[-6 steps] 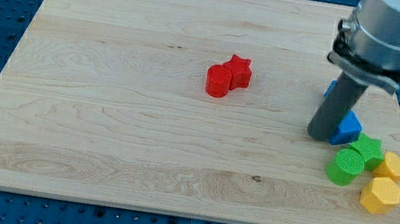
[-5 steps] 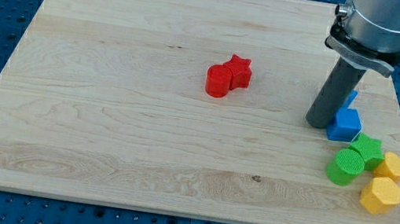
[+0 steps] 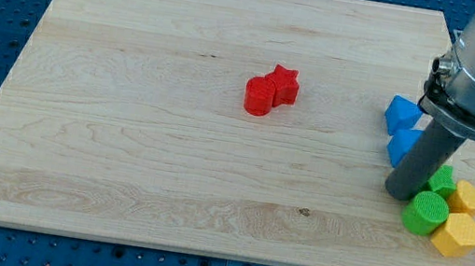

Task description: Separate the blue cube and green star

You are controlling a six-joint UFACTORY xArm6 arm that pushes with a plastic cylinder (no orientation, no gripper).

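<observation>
Blue cube [image 3: 403, 145] sits at the bench's [image 3: 124, 135] right, my tip [image 3: 401, 194] wedged between it and the green star [image 3: 443, 180]. You have no jaws here; next, push the star away.

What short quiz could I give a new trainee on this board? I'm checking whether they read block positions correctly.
1. True or false: my tip stands between the blue cube and the green star.
2. Which block touches the red cylinder?
3. How many yellow blocks lie at the view's lower right?

Key: 1. True. 2. The red star. 3. Two, beside the green cylinder.
</observation>
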